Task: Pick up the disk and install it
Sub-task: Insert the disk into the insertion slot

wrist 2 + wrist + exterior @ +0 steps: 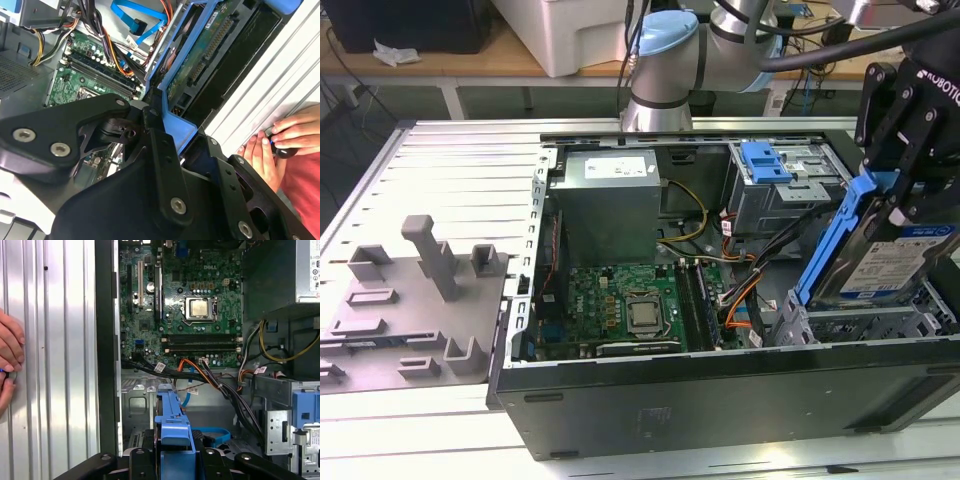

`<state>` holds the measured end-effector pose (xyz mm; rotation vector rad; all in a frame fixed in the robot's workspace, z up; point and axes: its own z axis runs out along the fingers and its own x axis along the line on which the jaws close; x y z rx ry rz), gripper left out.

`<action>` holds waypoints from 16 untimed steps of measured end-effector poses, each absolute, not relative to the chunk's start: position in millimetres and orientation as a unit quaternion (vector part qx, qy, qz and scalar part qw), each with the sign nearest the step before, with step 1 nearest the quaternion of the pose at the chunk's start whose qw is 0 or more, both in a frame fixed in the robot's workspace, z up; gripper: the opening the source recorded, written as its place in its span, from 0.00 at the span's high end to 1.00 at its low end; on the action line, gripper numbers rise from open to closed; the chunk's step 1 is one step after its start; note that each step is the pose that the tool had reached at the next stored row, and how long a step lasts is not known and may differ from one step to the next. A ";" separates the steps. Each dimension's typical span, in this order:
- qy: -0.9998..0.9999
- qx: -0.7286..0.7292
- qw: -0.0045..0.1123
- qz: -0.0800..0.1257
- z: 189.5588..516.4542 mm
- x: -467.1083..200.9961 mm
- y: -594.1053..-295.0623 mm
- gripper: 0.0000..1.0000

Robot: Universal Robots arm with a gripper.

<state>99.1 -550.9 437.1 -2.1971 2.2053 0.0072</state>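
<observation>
As the gripper (892, 188) clamped its jaws on the disk (886, 266), it hung over the case (720, 405), at the exterior view's right.

the disk (895, 265) showed a silver metal body under a glossy label, framed in smooth blue plastic. the matt black fingers (160, 150) carried shiny metal bolts. the computer case (720, 400) was dull dark metal, the tabletop (450, 150) ribbed, satin-finished pale metal.
</observation>
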 end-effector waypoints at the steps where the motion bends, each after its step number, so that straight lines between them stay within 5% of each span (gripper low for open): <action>1: 0.708 -0.706 0.014 0.002 436.6 99.1 -550.9 0.63; 16: 0.708 -0.706 0.014 0.002 429.8 99.0 -550.9 0.63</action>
